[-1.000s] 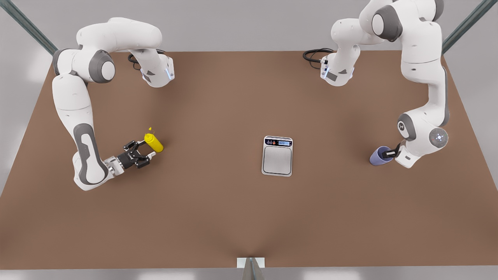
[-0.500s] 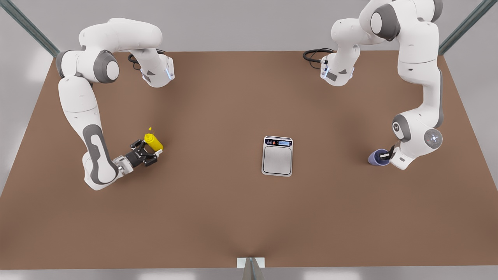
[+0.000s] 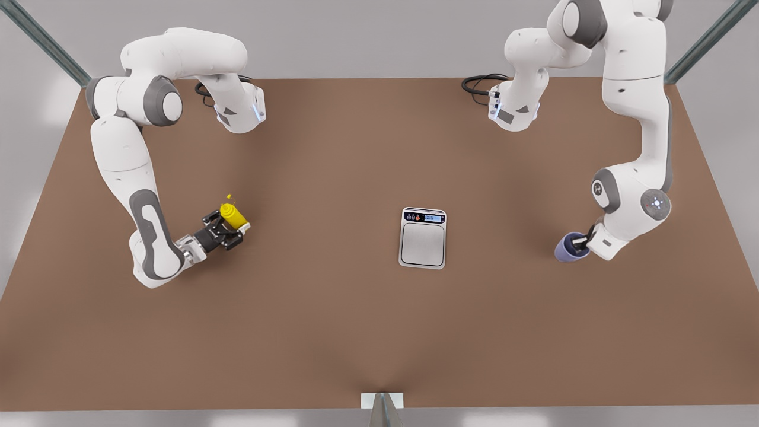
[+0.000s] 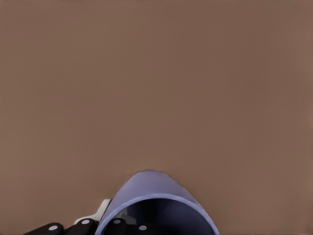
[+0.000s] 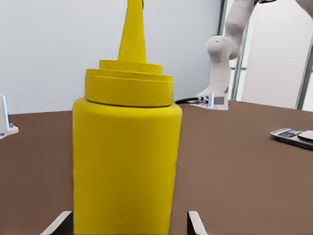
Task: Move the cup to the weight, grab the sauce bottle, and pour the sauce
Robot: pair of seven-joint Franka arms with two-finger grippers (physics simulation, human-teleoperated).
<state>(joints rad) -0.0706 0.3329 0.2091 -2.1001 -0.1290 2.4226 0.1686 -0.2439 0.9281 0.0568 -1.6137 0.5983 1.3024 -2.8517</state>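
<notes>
Left hand, at the front view's right, grips the cup by its rim, one finger inside and one outside; the left wrist view shows the lavender cup tight against the black fingers, brown tabletop beyond. The cup looks tilted, base toward the weight, which sits mid-tabletop, well apart from both arms, display strip on its far edge.

Right hand, at the front view's left, sits low at the sauce bottle, a finger on either side. In the right wrist view the yellow bottle stands upright, nozzle up, w/ fingertips showing a gap to its wall on the right side only, so the hand is open around it, not yet clamped. The weight shows far off in that view.
</notes>
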